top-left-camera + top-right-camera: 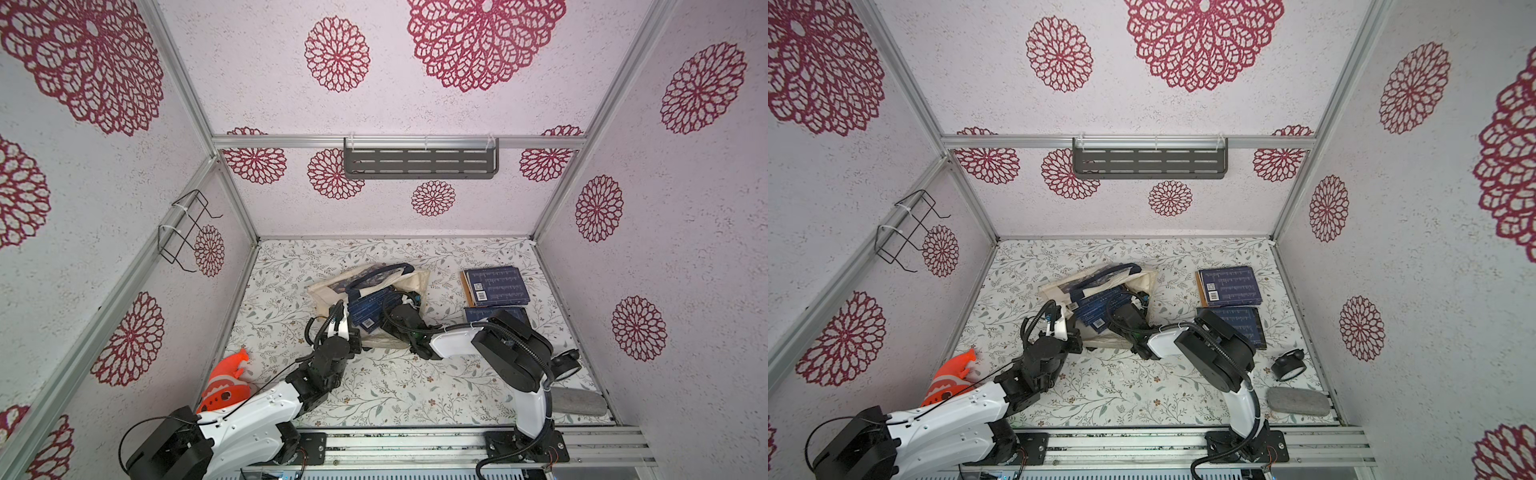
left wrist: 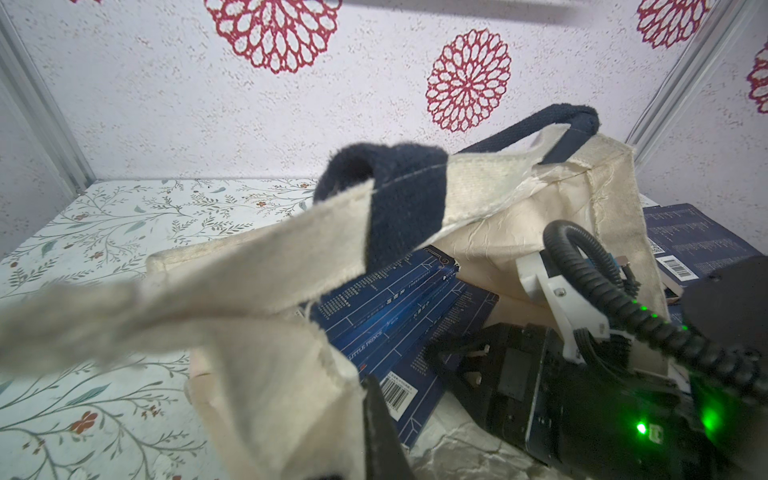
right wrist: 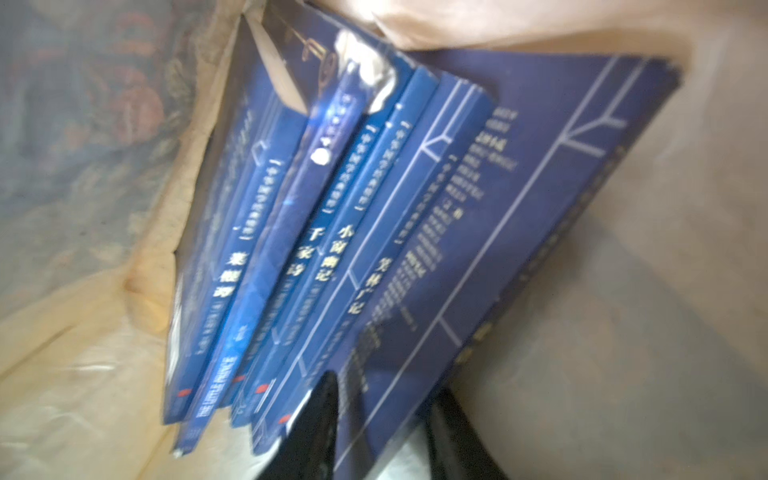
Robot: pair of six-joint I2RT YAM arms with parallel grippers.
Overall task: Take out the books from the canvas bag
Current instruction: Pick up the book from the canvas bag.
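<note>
Starting at the right gripper [image 3: 386,384]: pushed into the mouth of the canvas bag [image 1: 328,291], black fingers [image 3: 320,407] set either side of the near edge of the outermost book [image 3: 540,208]. Pinching it or only flanking it? Can't tell, too blurred. Packed beside that one, spine-out and leaning: a row of dark blue books [image 3: 316,257], white lettering down the spines, all inside the cream lining.

Over to the left gripper [image 1: 357,334]: clamped tight on the bag's cream rim, holding the mouth up and open. Just past it in the left wrist view, a navy handle [image 2: 399,187] flopped across the opening, and a white barcode label [image 2: 397,392] on the frontmost cover.

Out to the counter [image 1: 374,386] now: bag lying mid-counter, mouth towards the arms. To its right, well apart and already out: a stack of books [image 1: 496,284], dark blue on top, an orange-brown cover [image 1: 466,291] peeking from underneath. Nearer the arms, another dark blue book [image 1: 1246,324], partly hidden behind the right arm.

Off at the edges: an orange toy [image 1: 226,382] on the left, a round black object [image 1: 1287,365] and a grey oblong pad [image 1: 1298,401] on the right.
</note>
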